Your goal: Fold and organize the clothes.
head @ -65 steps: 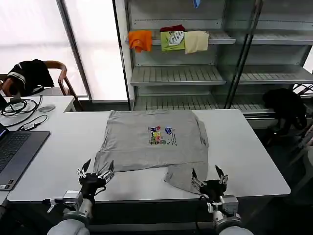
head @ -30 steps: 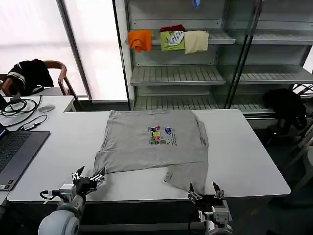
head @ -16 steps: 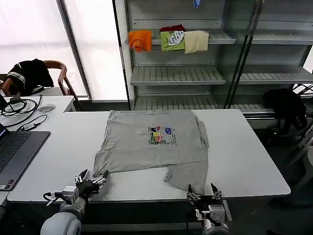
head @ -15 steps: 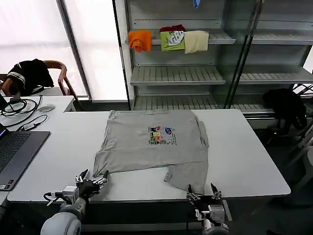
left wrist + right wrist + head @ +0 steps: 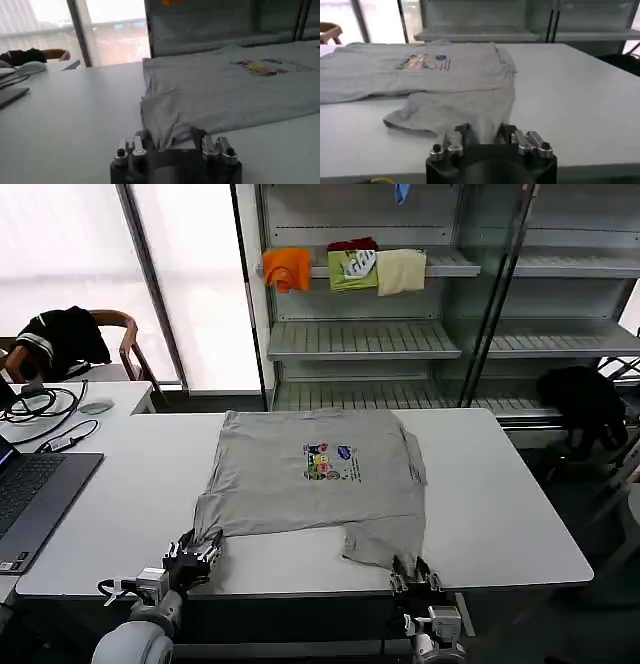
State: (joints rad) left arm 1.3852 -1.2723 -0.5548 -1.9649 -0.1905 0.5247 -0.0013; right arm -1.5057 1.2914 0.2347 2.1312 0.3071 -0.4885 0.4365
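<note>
At the near edge of the white table (image 5: 500,494), the left gripper (image 5: 192,552) sits low at the shirt's near left corner. In the left wrist view its fingers (image 5: 142,137) stand either side of a bunched fold of grey cloth, closed on that corner. The right gripper (image 5: 415,572) is at the near right corner of the shirt, where a flap of cloth hangs toward the table edge; in the right wrist view its fingers (image 5: 464,131) flank the hem and pinch it.

The grey shirt (image 5: 315,479) lies flat in the middle of the table, chest print (image 5: 329,462) facing up, its near hem uneven: the left part ends short, the right part reaches nearer to the edge. The far edge of the shirt lies close to the table's far side.

To the left, on a second table, a laptop (image 5: 35,489) lies open, with cables (image 5: 45,409) beyond it. Farther back a chair (image 5: 110,334) carries a black garment (image 5: 60,334). Behind the table stand metal shelves (image 5: 360,339), holding orange, green and cream folded clothes (image 5: 345,266) on an upper level.
</note>
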